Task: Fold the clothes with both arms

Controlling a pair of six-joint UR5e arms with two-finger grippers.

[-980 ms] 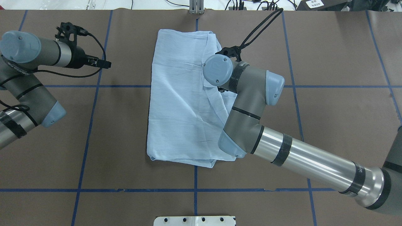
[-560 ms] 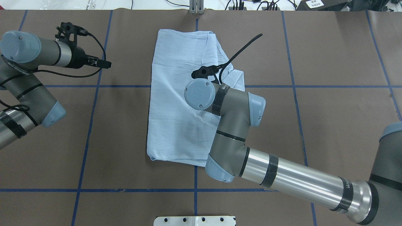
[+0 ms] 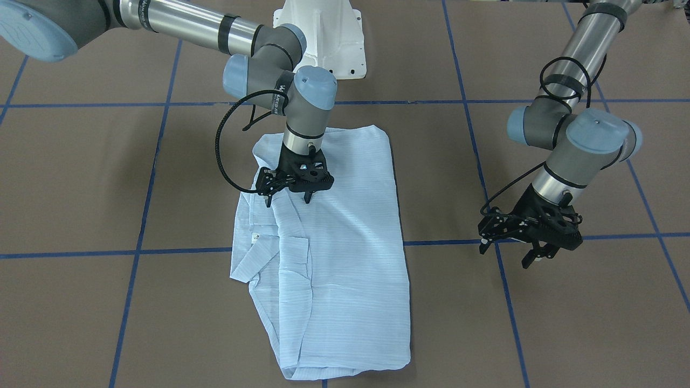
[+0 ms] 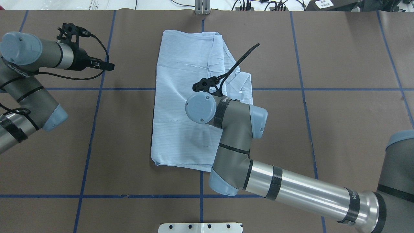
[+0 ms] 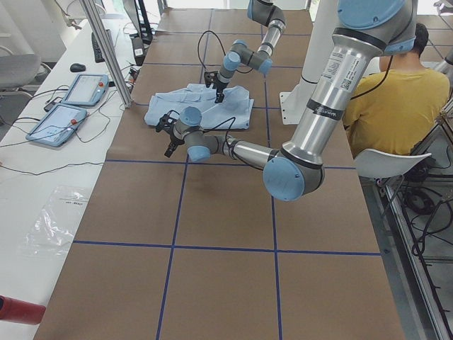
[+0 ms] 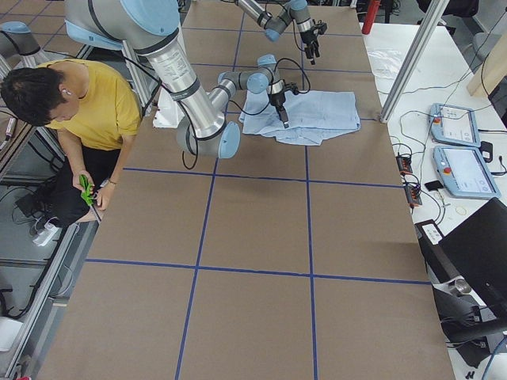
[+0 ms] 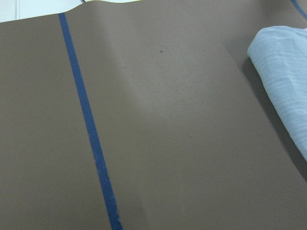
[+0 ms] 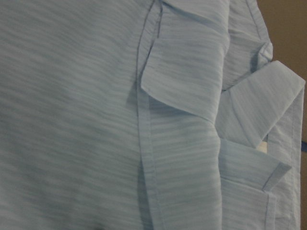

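Note:
The light-blue shirt [image 3: 345,258] lies folded into a long rectangle in the middle of the brown table [image 4: 339,58]. Its collar and a turned-back flap [image 4: 242,82] lie along the side nearest my right arm. My right gripper [image 3: 287,202] hangs open just above the shirt's middle, fingers pointing down, nothing between them. In the overhead view the wrist [image 4: 200,107] hides it. The right wrist view shows only folds of the shirt [image 8: 72,120]. My left gripper [image 3: 508,254] is open and empty over bare table, well clear of the shirt [image 7: 288,67].
Blue tape lines [image 4: 97,89] divide the table into a grid. The white pedestal base [image 3: 323,32] stands behind the shirt. A person in a yellow top [image 5: 403,99] sits beside the robot. Two tablets [image 6: 459,150] and cables lie on the white bench.
My right wrist has moved from the shirt's right edge toward its middle and nearer the robot, uncovering the collar flap. The left arm has not moved.

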